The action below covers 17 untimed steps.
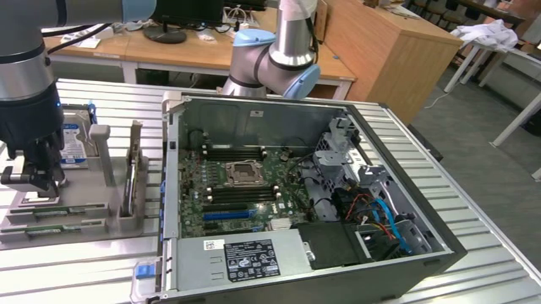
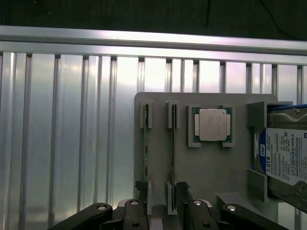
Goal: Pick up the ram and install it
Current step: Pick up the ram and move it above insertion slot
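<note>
Two ram sticks stand on edge in slots of the grey holder plate (image 2: 201, 167): one ram stick (image 2: 172, 143) and a second ram stick (image 2: 145, 148) beside it. My gripper (image 2: 161, 191) is open just above their near ends. One stick lies between the fingers, and the other sits by the left finger (image 2: 140, 186). In the exterior view the gripper (image 1: 34, 185) hangs over the holder at the exterior view's left, with the green sticks (image 1: 59, 211) below it. The open computer case (image 1: 173, 190) shows the motherboard's memory slots (image 1: 232, 152).
On the holder also sit a square silver processor (image 2: 212, 124) and a hard drive with a blue label (image 2: 283, 158). The case stands right of the holder on a ribbed metal table (image 2: 62, 134). A second robot arm (image 1: 275, 60) rises behind the case. Wooden desks stand further back.
</note>
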Motion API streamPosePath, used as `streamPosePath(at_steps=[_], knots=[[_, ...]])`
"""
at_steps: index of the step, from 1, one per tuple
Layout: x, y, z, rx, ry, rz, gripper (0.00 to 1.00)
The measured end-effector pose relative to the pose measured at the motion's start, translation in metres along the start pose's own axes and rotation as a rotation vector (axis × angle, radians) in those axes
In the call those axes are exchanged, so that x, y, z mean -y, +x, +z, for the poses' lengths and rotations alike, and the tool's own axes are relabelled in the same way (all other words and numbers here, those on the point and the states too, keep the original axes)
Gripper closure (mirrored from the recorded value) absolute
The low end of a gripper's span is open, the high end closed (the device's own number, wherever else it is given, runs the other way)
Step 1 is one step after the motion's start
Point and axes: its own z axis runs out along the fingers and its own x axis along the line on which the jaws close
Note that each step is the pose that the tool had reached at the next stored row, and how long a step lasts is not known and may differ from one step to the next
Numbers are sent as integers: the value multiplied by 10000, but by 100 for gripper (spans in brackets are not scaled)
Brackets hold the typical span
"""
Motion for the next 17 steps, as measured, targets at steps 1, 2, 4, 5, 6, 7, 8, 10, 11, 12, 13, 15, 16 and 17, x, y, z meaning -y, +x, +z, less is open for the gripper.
streamPosePath(at_steps=[1, 2, 4, 5, 6, 7, 8, 10, 11, 12, 13, 15, 16, 17], knots=[[0, 0, 0, 1, 0, 0, 63], [0, 1, 1, 1, 2, 1, 63], [1, 12, 2, 2, 3, -2, 63], [0, 17, 1, 1, 2, 0, 63], [0, 24, 1, 1, 2, 0, 63], [-1, 27, 0, 1, 2, 0, 63], [0, 27, 0, 2, 2, 1, 63], [-1, 27, 0, 2, 2, 1, 63], [0, 27, 0, 2, 2, 1, 63], [-1, 28, 2, 1, 1, 0, 63], [0, 28, 8, 3, 3, 0, 63], [0, 29, 25, 1, 1, 1, 63], [1, 30, 35, 2, 1, 1, 63], [1, 31, 46, 2, 2, 0, 63]])
